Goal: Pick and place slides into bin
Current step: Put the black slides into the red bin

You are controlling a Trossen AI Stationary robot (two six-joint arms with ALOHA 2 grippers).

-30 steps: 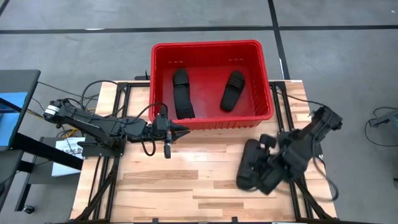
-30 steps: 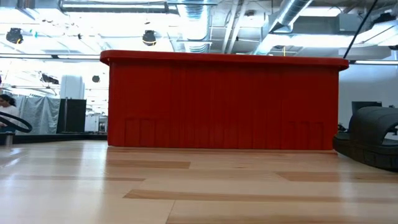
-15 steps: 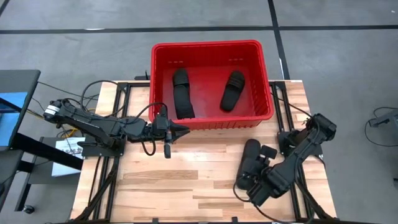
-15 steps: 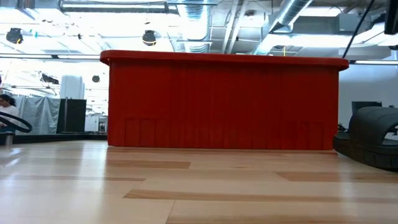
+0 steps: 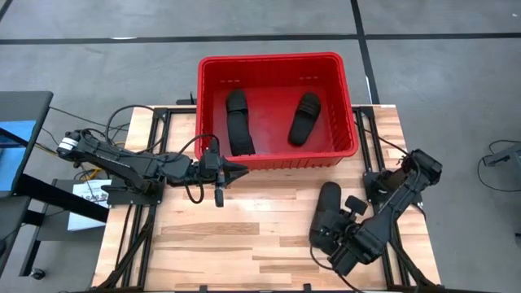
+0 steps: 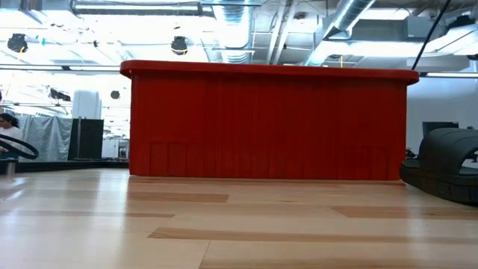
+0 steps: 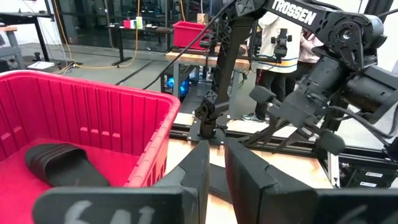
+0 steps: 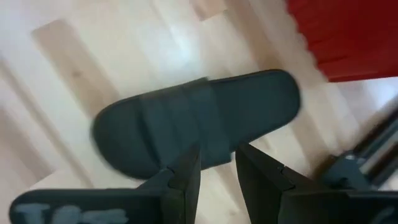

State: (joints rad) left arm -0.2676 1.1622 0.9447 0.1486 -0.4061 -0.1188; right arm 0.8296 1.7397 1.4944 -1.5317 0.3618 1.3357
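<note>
Where lettering can be read, it is the white word "TROSSEN" on the far arm's link (image 7: 297, 12) in the left wrist view; pale marks on each wrist's own fingers are too blurred to make out. Three slides show in all: two lie apart inside the bin (image 5: 277, 61), a longer one (image 5: 238, 122) toward its left and a second (image 5: 304, 119) toward its right, and the third slide (image 5: 326, 213) lies on the wooden table (image 5: 228, 236) in front of the bin's right corner. The right gripper (image 5: 335, 242) hovers at this sandal's near end, fingers (image 8: 184, 171) parted slightly, holding nothing (the right wrist view shows them just short of the strap). The left gripper (image 5: 240, 172) waits just before the bin's front wall, fingers (image 7: 198, 171) nearly together and empty. Only the low view shows the bin's ribbed front wall (image 6: 269, 123) level-on, with the table sandal (image 6: 447, 164) at its right edge; the left wrist view shows people standing behind the table (image 7: 283, 37).
</note>
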